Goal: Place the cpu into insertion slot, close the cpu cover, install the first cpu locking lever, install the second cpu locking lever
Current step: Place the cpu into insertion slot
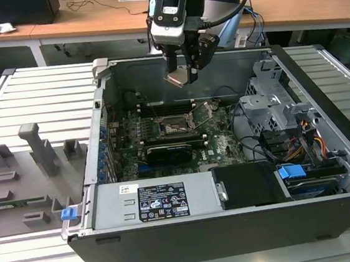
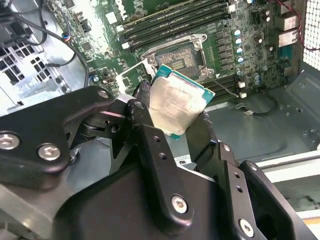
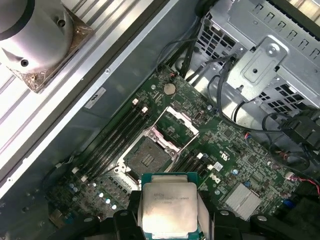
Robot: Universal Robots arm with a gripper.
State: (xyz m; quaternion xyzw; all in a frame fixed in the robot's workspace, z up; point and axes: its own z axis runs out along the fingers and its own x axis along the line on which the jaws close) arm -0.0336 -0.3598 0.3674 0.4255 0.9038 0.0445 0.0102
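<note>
The cpu (image 1: 177,78) is a flat square chip with a silvery top and green rim. My gripper (image 1: 181,74) is shut on it and holds it tilted in the air, above the open computer case. In both wrist views the cpu (image 2: 175,102) (image 3: 168,202) sits clamped by its edges between two black fingers (image 2: 145,125). Below it on the green motherboard lies the insertion slot (image 1: 176,126) (image 2: 177,59) (image 3: 147,156), uncovered, its dark pin field showing. The cpu cover (image 3: 179,122) (image 1: 205,110) is swung open beside the slot. The chip is well clear of the slot.
Long black memory slots (image 3: 117,135) flank the socket. A black expansion card (image 1: 174,150) lies near it. A grey drive cage (image 1: 272,105) with cables fills the exterior view's right, and a power supply (image 1: 160,201) sits at the front. Grey fixtures (image 1: 33,152) stand outside the case.
</note>
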